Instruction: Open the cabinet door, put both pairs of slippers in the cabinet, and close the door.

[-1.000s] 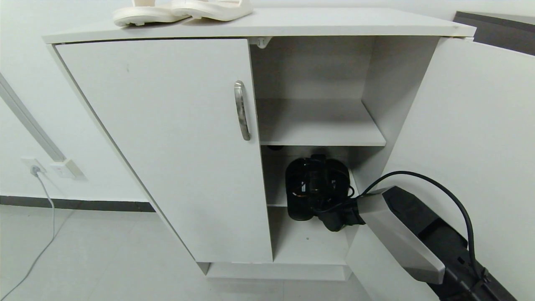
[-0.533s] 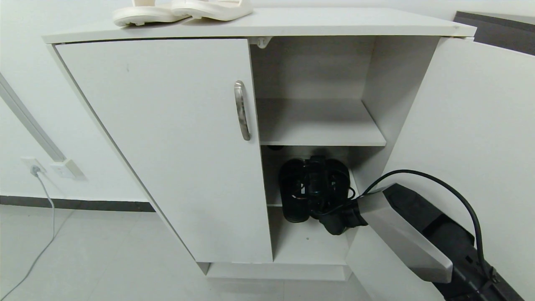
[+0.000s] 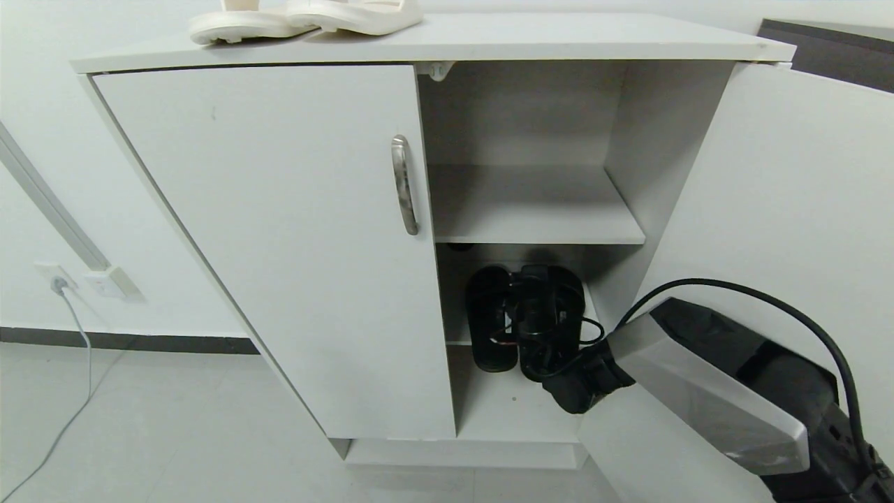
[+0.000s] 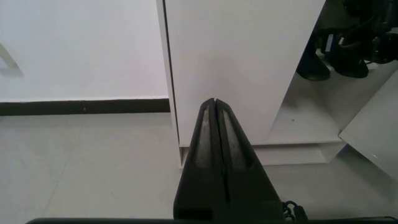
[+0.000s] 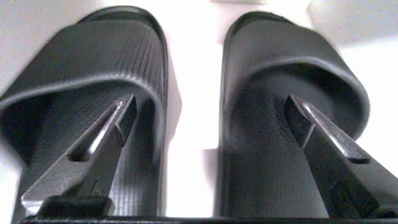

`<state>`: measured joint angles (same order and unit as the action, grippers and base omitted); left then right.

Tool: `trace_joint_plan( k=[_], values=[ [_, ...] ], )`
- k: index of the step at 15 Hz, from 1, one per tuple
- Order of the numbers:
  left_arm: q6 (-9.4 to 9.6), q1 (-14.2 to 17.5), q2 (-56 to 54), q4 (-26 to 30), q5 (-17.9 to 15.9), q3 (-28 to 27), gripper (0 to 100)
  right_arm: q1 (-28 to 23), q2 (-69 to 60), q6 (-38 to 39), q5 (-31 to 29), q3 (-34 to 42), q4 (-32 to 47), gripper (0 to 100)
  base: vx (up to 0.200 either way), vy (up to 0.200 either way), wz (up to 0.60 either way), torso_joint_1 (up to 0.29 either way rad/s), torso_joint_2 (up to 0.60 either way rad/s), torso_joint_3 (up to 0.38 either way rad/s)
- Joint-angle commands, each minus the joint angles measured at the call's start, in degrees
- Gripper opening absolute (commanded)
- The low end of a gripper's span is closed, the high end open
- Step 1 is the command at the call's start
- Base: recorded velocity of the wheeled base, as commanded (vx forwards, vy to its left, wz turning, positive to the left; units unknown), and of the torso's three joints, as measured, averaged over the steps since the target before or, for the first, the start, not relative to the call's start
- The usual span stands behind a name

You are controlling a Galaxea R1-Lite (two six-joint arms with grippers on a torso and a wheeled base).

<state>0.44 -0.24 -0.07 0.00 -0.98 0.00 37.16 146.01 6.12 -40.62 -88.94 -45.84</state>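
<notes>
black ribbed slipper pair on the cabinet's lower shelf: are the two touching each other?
Apart. The right wrist view shows a strip of white shelf between one black ribbed slipper and the other black slipper.

Black slippers lie side by side on the cabinet's lower shelf; cream slippers sit atop its left end; right door open.

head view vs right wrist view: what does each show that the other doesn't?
Head view adds: cream slippers on the cabinet top, the left door shut, the right door swung open. Right wrist view adds: the right hand open, its fingers spread wide apart. Shared: the black slippers side by side inside the cabinet.
</notes>
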Motion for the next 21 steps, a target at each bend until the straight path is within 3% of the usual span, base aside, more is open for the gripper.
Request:
trace_joint_plan(
  k=[1, 4, 8, 11, 17, 21],
  values=[
    [0.00, 0.0, 0.1, 0.0, 0.0, 0.0, 0, 2.0, -9.0, -0.4, 0.1, 13.4, -5.9, 100, 0.000, 0.000, 0.00, 0.000, 0.00, 0.000],
    [0.00, 0.0, 0.1, 0.0, 0.0, 0.0, 0, 4.7, -15.4, -0.3, 0.3, 24.4, -10.8, 100, 0.000, 0.000, 0.00, 0.000, 0.00, 0.000],
    [0.00, 0.0, 0.1, 0.0, 0.0, 0.0, 0, 7.0, -18.0, -0.2, 0.3, 32.1, -17.3, 100, 0.000, 0.000, 0.00, 0.000, 0.00, 0.000],
    [0.00, 0.0, 0.1, 0.0, -0.1, 0.0, 0, 7.2, -17.7, -0.4, 0.3, 32.3, -18.3, 100, 0.000, 0.000, 0.00, 0.000, 0.00, 0.000],
    [-0.09, 0.0, 0.1, 0.0, -0.1, 0.0, 0, 7.3, -17.9, -0.3, 0.1, 33.2, -18.9, 100, -0.200, 0.000, 0.00, 0.002, 0.00, 0.001],
    [-0.09, 0.0, 0.1, 0.0, 0.0, 0.0, 0, 7.8, -17.8, -0.4, 0.1, 33.2, -18.9, 100, 0.000, 0.000, 0.00, 0.000, 0.00, 0.000]
  ],
)
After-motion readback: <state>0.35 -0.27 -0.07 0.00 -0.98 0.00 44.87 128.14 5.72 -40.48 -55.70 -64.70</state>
